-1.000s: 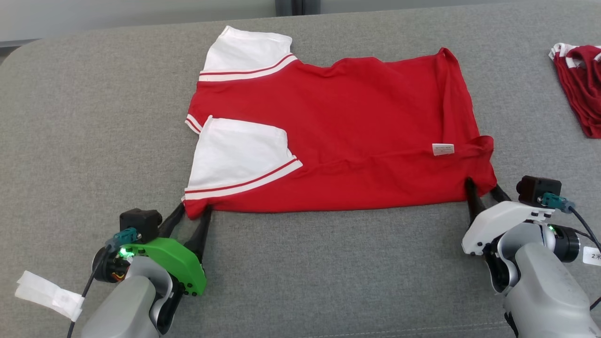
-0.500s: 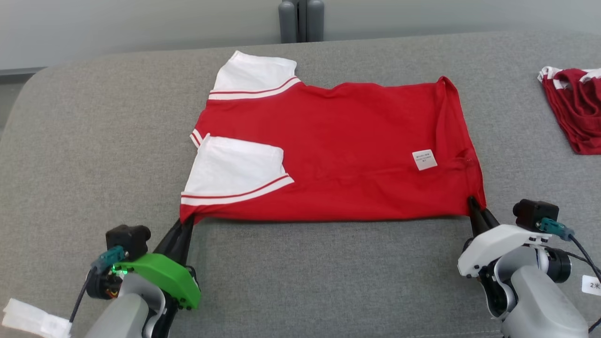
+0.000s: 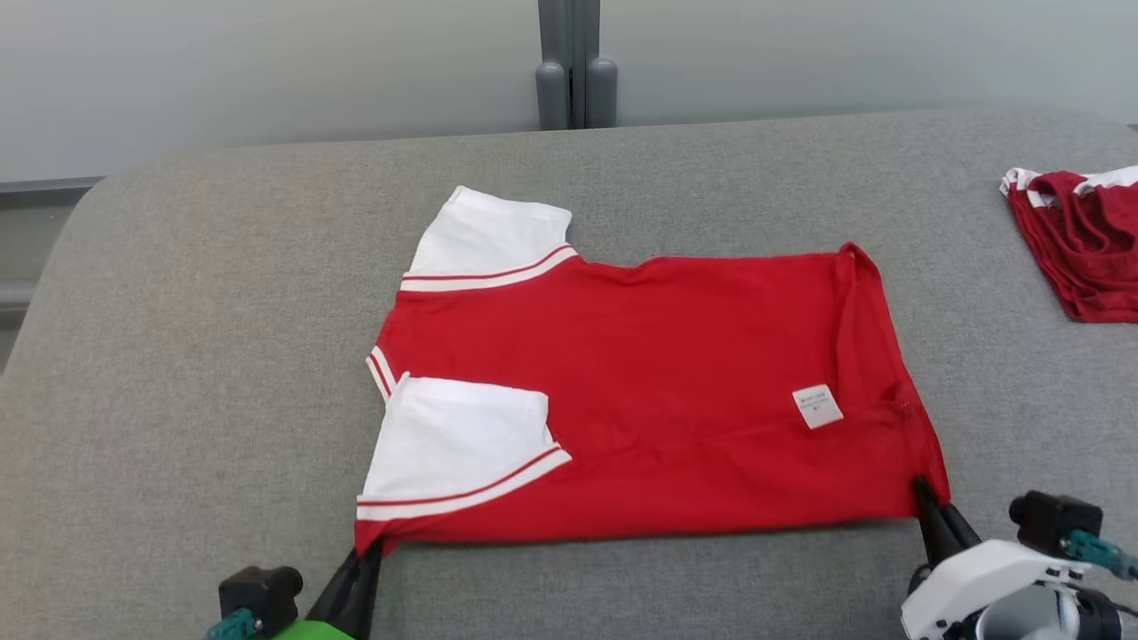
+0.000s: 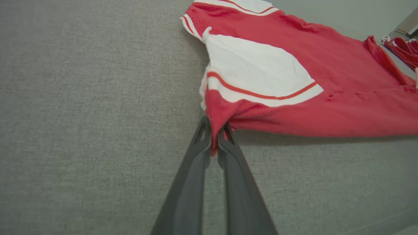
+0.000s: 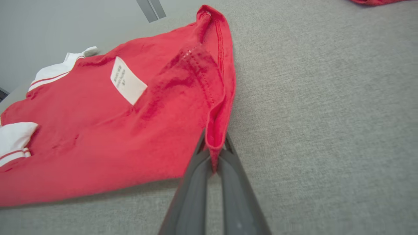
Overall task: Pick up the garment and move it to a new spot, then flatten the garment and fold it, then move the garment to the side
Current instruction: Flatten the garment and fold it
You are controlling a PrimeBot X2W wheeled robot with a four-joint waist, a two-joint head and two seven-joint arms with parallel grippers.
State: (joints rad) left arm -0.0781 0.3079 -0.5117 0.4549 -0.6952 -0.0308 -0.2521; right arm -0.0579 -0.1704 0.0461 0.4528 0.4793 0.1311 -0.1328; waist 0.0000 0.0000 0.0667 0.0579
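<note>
Head view shows the red garment (image 3: 676,400) lying flat on the grey worktop (image 3: 222,356), with the left tool (image 3: 367,553) and the right tool (image 3: 923,491) each pinched tight on one near corner, I think to drag the shirt towards the near side of the table.

**L gripper** (image 3: 371,549): two long dark fingers pressed together, pinching the near-left (sleeve-end) corner of the red fabric T-shirt w/ white sleeves (image 3: 658,400). The green wrist cover (image 3: 307,631) sits just behind. L wrist view: fingers (image 4: 196,173) converge on a red fold of that corner.

**R gripper** (image 3: 922,491): fingers likewise closed, nipping the shirt's near-right hem corner. The white wrist housing (image 3: 969,578) sits behind. Both grippers approach from the shirt's near edge.
</note>
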